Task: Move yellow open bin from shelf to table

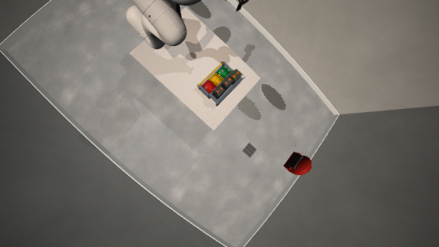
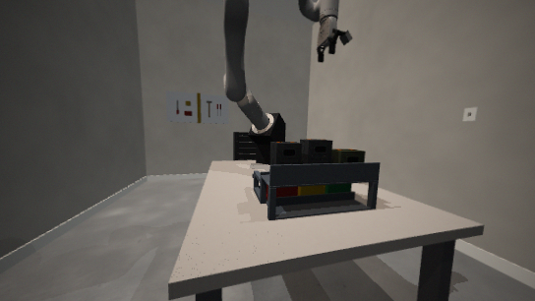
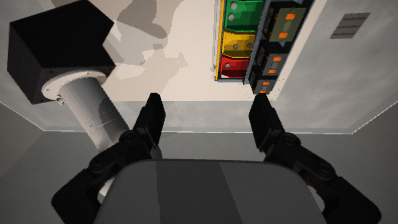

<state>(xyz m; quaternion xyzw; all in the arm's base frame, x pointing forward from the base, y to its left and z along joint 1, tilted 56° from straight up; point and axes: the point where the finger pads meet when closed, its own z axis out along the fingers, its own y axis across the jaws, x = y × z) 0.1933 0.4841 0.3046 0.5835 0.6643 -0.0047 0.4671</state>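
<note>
The yellow open bin (image 1: 216,80) (image 2: 315,189) sits in the lower level of the dark shelf, between a red bin (image 1: 208,85) and a green bin (image 1: 223,73). In the exterior view its yellow back (image 2: 312,190) shows under the shelf's top rail. In the wrist view the yellow bin (image 3: 239,43) lies far below, between the green bin (image 3: 243,14) and the red bin (image 3: 235,67). My gripper (image 2: 330,45) is open and empty, high above the table and well clear of the shelf; in the wrist view its fingertips point up the picture.
Three dark bins (image 2: 316,150) with orange parts stand on the shelf's top level. The arm's black base (image 3: 60,45) stands at the table's far end. A floor vent (image 1: 249,150) and a red object (image 1: 298,164) lie on the floor.
</note>
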